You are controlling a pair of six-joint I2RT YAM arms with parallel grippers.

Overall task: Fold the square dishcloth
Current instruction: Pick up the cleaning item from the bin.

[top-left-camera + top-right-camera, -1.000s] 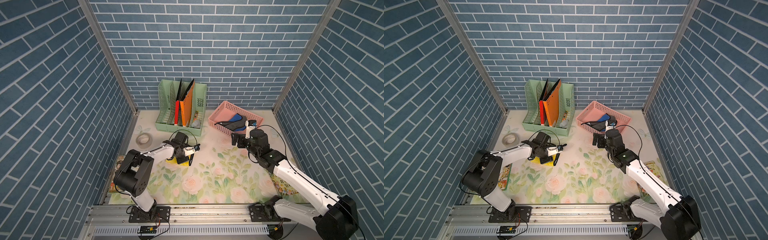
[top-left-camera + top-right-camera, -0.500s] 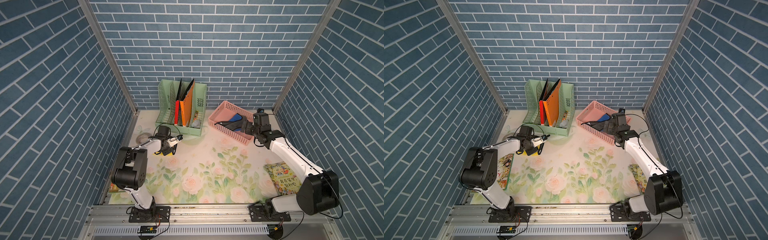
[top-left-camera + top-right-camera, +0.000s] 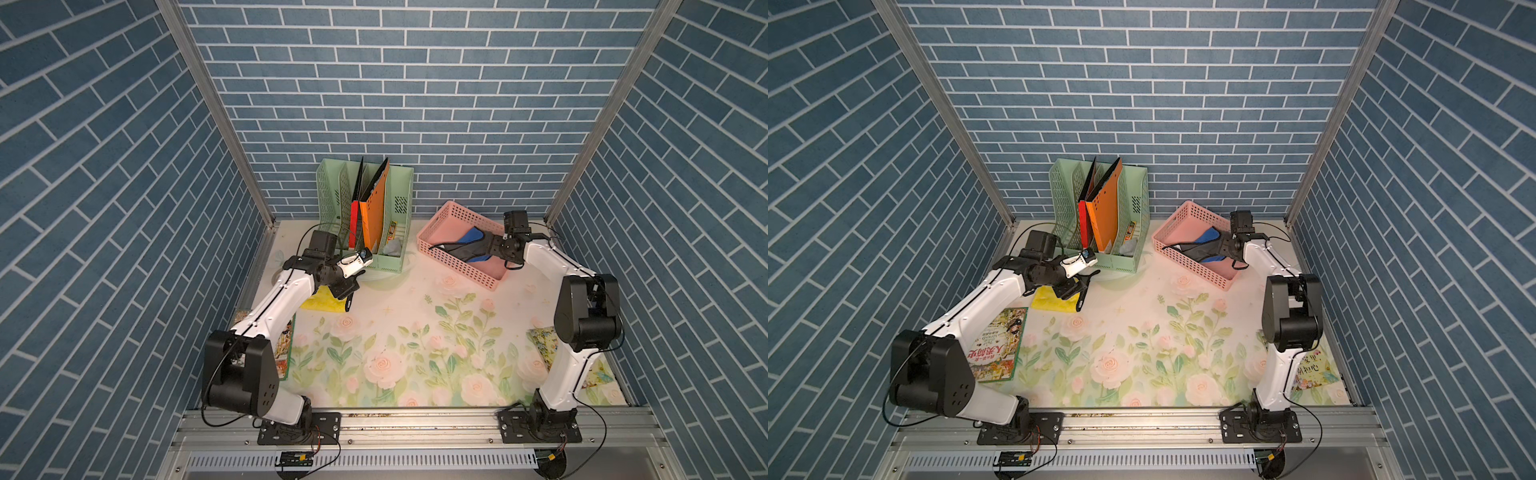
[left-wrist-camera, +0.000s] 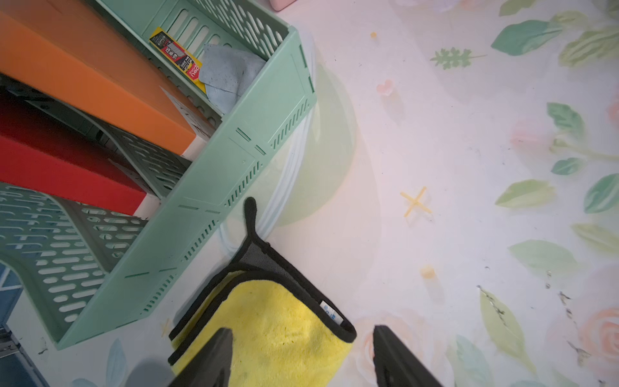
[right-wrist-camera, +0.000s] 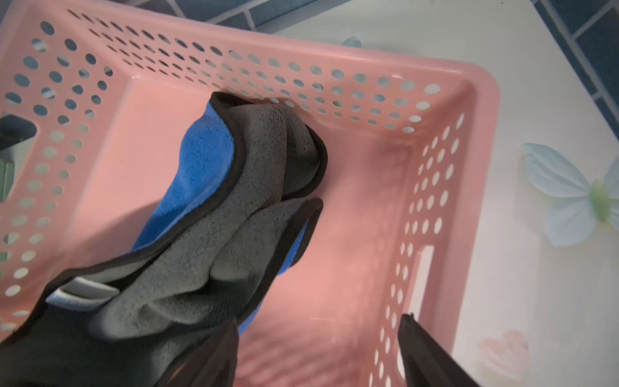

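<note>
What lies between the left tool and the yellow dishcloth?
Nothing shows there: in the left wrist view, the open left tool hangs over the yellow dishcloth.

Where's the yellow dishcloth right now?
In both top views the yellow dishcloth lies on the floral mat, robot's left side, in front of the green file organizer, under the left gripper.

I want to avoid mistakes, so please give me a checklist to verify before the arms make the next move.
1. Yellow cloth folded, lying on table: ok.
2. Left gripper open above it, not clamping: ok.
3. Gap between cloth loop and green rack: cannot tell.
4. Right gripper open inside pink basket: ok.
5. Blue cloth between its jaws: not ok, it lies to one side.
</note>
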